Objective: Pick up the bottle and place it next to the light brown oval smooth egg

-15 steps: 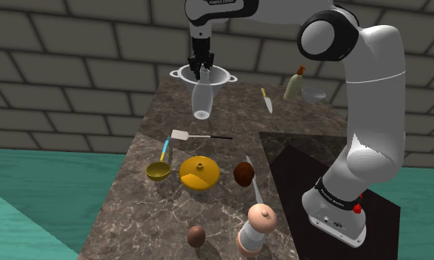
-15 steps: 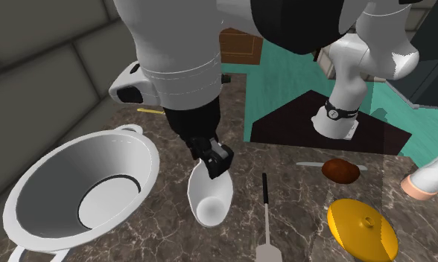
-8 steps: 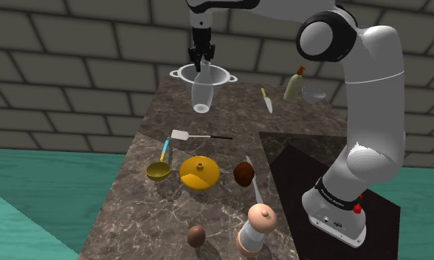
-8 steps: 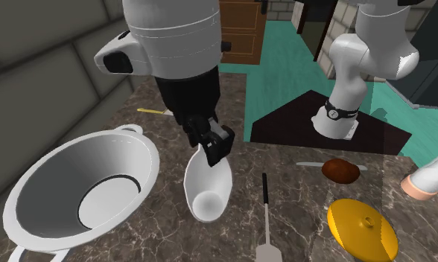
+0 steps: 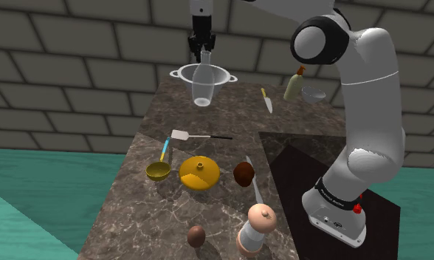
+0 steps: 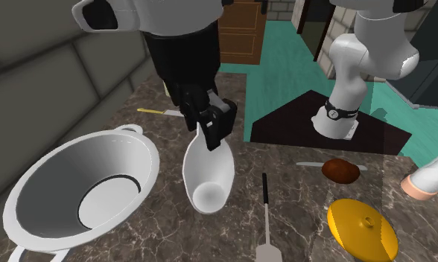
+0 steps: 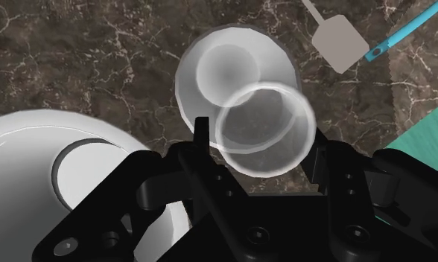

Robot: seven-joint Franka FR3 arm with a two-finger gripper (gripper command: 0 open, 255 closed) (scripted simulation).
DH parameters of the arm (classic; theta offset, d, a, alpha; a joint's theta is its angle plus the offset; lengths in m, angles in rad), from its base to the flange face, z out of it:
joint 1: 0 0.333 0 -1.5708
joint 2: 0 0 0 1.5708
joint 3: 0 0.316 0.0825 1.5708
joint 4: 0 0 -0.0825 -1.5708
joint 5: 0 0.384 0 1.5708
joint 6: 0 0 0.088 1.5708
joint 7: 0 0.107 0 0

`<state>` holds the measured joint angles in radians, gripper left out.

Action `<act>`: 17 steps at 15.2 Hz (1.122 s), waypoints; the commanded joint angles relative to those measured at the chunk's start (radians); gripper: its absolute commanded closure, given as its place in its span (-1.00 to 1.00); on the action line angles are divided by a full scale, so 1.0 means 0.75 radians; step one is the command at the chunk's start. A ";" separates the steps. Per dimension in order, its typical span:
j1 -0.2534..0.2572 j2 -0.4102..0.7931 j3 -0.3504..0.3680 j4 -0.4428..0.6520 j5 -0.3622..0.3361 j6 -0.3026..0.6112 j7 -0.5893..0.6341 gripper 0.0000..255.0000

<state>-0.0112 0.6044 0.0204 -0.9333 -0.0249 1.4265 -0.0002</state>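
Counter (image 5: pixel 145 214): dark marble, brick wall behind.
Gripper (image 5: pixel 201 52): clamped on the bottle neck, high over the counter.
Bottle (image 5: pixel 201 87): hangs upright, base down, beside colander (image 5: pixel 180 72).
Egg (image 5: pixel 196 235): counter's near end, well apart from the bottle, past yellow lid (image 5: pixel 199 172).

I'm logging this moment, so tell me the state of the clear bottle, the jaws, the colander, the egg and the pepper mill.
clear bottle, gripped at the neck, hanging base down, off the counter
jaws, shut on the clear bottle's neck
colander, upright, empty
egg, lying on the counter, untouched
pepper mill, standing upright
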 commanded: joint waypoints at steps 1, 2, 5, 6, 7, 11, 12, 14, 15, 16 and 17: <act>0.001 0.018 0.000 0.069 0.000 -0.052 0.000 1.00; 0.002 0.034 0.000 0.115 -0.001 -0.081 -0.001 1.00; 0.004 0.105 -0.001 0.293 -0.002 -0.188 -0.003 1.00; 0.005 0.141 -0.002 0.373 -0.002 -0.233 -0.004 1.00; 0.022 0.041 0.004 0.202 -0.001 -0.161 0.021 1.00; 0.091 -0.176 0.028 -0.152 0.003 -0.025 0.118 1.00; 0.108 -0.215 0.035 -0.212 0.005 -0.004 0.143 1.00; 0.142 -0.282 0.051 -0.315 0.007 0.032 0.194 1.00; 0.159 -0.311 0.059 -0.360 0.009 0.047 0.219 1.00; 0.176 -0.339 0.068 -0.400 0.010 0.060 0.245 1.00; 0.193 -0.364 0.076 -0.438 0.012 0.072 0.272 1.00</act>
<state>0.1176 0.3575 0.0698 -1.2235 -0.0172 1.4681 0.1783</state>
